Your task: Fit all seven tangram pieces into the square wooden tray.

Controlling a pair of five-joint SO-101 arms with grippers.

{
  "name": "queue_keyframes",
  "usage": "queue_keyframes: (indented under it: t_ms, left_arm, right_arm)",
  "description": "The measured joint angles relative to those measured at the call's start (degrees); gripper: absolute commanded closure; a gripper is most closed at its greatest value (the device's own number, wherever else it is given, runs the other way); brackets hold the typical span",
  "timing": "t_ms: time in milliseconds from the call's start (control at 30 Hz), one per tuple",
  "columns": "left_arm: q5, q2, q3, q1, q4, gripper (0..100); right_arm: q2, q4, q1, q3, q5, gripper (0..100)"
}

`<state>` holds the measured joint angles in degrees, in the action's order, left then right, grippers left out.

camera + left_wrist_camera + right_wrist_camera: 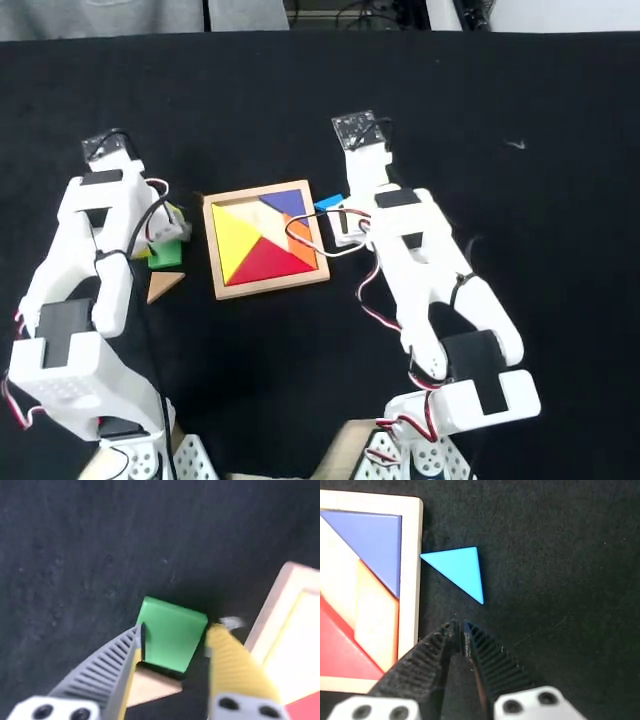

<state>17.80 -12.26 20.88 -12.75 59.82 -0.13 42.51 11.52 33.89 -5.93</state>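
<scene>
The square wooden tray (268, 288) lies mid-table and holds yellow, red, blue and orange pieces. A green square piece (172, 635) sits just left of the tray, with my left gripper (175, 630) opening around it, one finger on each side. A tan triangle (165, 285) lies right beside it, partly under the fingers. A light blue triangle (457, 570) rests on the cloth by the tray's right rim (412, 580). Just short of that triangle, my right gripper (460, 627) is shut and holds nothing.
Black cloth covers the whole table (520, 150). Both arms flank the tray closely, the left arm (90, 260) to its left and the right arm (420, 260) to its right. Open cloth lies behind the tray and at the far right.
</scene>
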Motion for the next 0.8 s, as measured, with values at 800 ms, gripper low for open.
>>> queue_keyframes:
  t_ms: [800]
  left_arm:
    - [-20.92, -12.04, -13.19, -4.22, 9.41, 79]
  right_arm:
    - [0.0, 0.0, 0.0, 0.0, 0.0, 98.7]
